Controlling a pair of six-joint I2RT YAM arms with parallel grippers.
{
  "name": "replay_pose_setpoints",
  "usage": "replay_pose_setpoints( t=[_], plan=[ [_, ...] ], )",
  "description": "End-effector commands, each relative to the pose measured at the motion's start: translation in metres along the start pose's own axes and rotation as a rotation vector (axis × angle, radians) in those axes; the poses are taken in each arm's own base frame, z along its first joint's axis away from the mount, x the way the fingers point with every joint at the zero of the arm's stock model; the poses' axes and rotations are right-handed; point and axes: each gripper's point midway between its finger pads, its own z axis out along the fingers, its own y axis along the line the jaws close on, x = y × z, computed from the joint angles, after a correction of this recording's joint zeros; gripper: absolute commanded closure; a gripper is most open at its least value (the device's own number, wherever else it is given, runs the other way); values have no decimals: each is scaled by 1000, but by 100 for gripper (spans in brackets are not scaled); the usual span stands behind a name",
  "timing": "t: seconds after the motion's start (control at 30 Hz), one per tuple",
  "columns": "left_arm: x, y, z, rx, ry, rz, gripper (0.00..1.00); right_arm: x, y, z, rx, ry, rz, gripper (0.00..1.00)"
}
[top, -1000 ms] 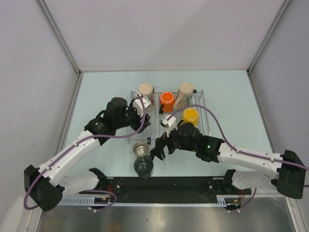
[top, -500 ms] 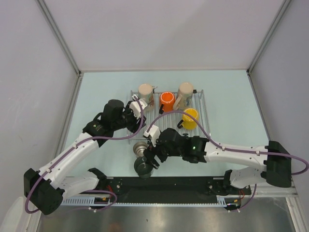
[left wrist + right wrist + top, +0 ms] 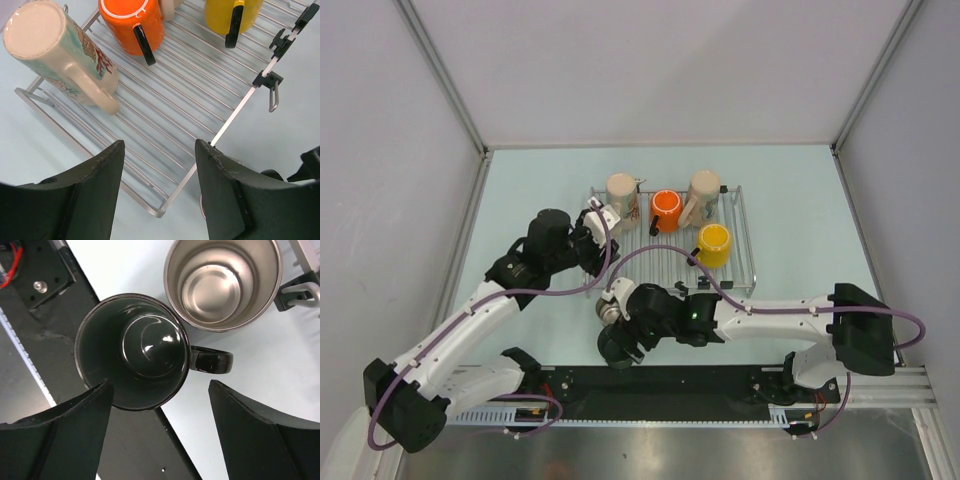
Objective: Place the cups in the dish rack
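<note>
The rack (image 3: 650,258) lay mid-table (image 3: 520,190), carrying two cream mugs (image 3: 621,187) (image 3: 704,185), an orange mug (image 3: 666,206) and a yellow mug (image 3: 713,241). The dark mug (image 3: 132,350) and the steel mug (image 3: 222,282) stood upright, side by side, just off the rack's near edge. The right gripper (image 3: 160,385) straddled the dark mug, jaws released. The left gripper (image 3: 159,145) hung released and empty over the rack's near-left corner.

The silver wire dish rack (image 3: 190,95) holds four cups along its far side: a cream cup (image 3: 55,55) standing upside down, an orange cup (image 3: 666,207), a second cream cup (image 3: 702,193) and a yellow cup (image 3: 713,242), while the dark cup (image 3: 132,357) and the small shiny steel cup (image 3: 222,282) stand mouth up, side by side, just outside its near edge.
</note>
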Motion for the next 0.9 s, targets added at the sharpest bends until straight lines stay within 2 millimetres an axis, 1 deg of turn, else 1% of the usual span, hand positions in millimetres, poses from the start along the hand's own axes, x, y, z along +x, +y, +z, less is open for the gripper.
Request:
replay_pose_setpoints(
  t=[0.0,0.13,0.17,0.2,0.23,0.27,0.33,0.4,0.43,0.5,0.53,0.6,0.63,0.67,0.77,0.83,0.87],
  plan=[
    [-13,3,-6,-14,-59,18,37,-13,4,10,8,-24,26,20],
    [-12,2,-6,-10,-60,19,37,-3,3,24,12,16,35,25],
    [-11,2,-6,-11,-58,18,37,-2,4,26,9,20,38,30],
    [-12,2,-6,-8,-60,18,37,0,4,30,11,32,39,32],
    [-12,2,-6,-8,-60,17,37,2,4,30,11,43,39,35],
    [-12,2,-6,-7,-62,18,37,1,3,30,19,44,43,42],
    [-12,1,-7,-4,-63,18,37,1,0,26,34,44,46,46],
    [-12,0,-7,-2,-65,17,37,-4,-2,17,45,28,43,42],
    [-13,0,-7,-1,-67,18,37,-1,-5,12,59,37,37,36],
    [-12,0,-6,0,-64,16,37,-3,-10,5,89,36,33,30],
    [-12,0,-6,3,-65,16,37,-2,-12,-2,96,43,29,26],
    [-13,0,-6,3,-67,17,37,-4,-15,-8,119,44,21,20],
    [-13,-1,-6,6,-67,17,37,-1,-17,-12,129,65,25,13],
    [-13,-1,-6,6,-66,16,37,0,-17,-14,131,70,29,11],
    [-13,-1,-6,9,-68,17,37,2,-16,-20,148,71,33,10],
    [-11,-1,-6,8,-66,16,37,7,-17,-21,159,77,41,14],
    [-11,-2,-6,9,-67,17,37,9,-14,-22,151,73,44,15]
  ],
)
